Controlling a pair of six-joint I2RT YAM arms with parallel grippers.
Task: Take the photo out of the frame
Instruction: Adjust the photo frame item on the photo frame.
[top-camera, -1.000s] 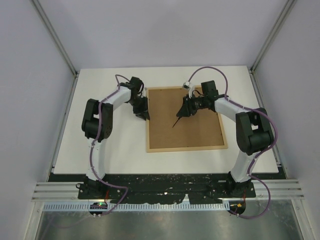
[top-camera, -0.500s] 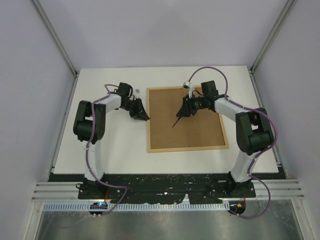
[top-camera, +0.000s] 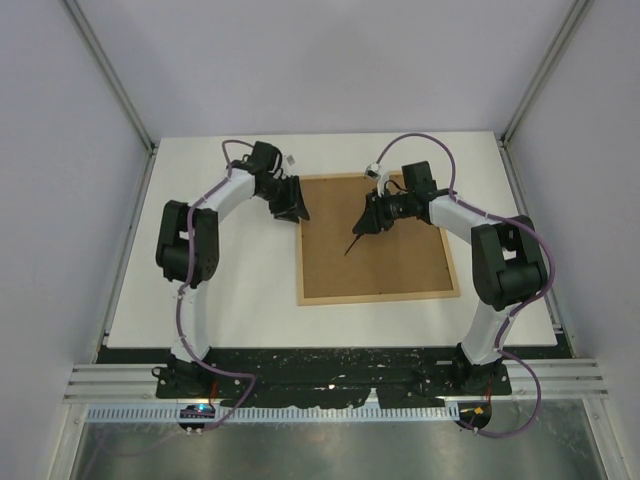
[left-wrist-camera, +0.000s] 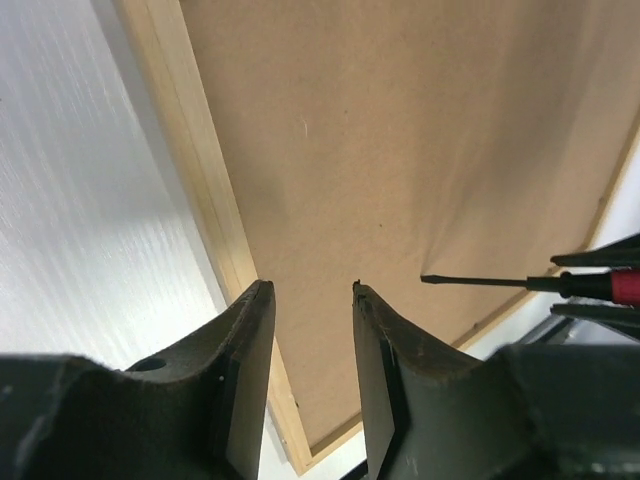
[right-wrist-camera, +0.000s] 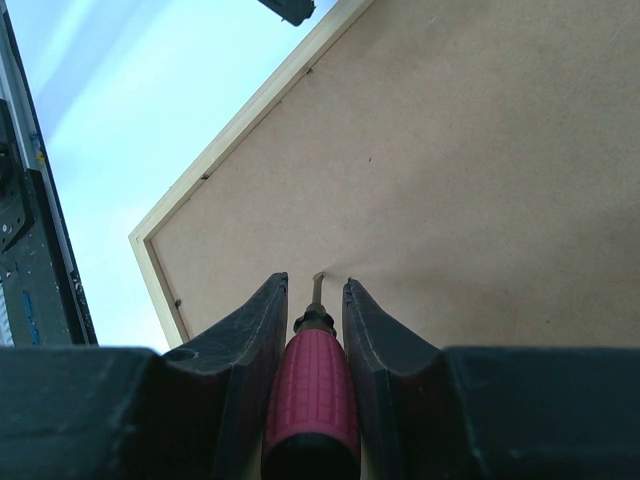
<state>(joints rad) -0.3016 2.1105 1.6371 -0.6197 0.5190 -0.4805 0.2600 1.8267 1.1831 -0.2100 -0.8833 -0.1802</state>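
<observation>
White table lies to the left. Where it meets the left rim of the frame, the left gripper hovers with its jaws apart and nothing between them. The frame lies face down, so only its light-wood rim and brown fibreboard back panel show. The photo must be under that panel, and I can't see it at all. Further right, a red-handled screwdriver slants down toward the middle of the panel, and the right gripper is clamped tight on its handle.

My worry is the blade. Pushed down in the middle of the board and not worked at the edge, it could gouge the fibreboard or crease the print beneath. With the left jaws gripping nothing, the frame is unpinned, and a prying shove could skate it across the table. The round handle might also roll in the grip.

By count there are two arms, one frame, one back panel and one screwdriver. No photo is in view. From the right wrist I can make out about three small dark tabs along the rim, too tiny to be sure of.
</observation>
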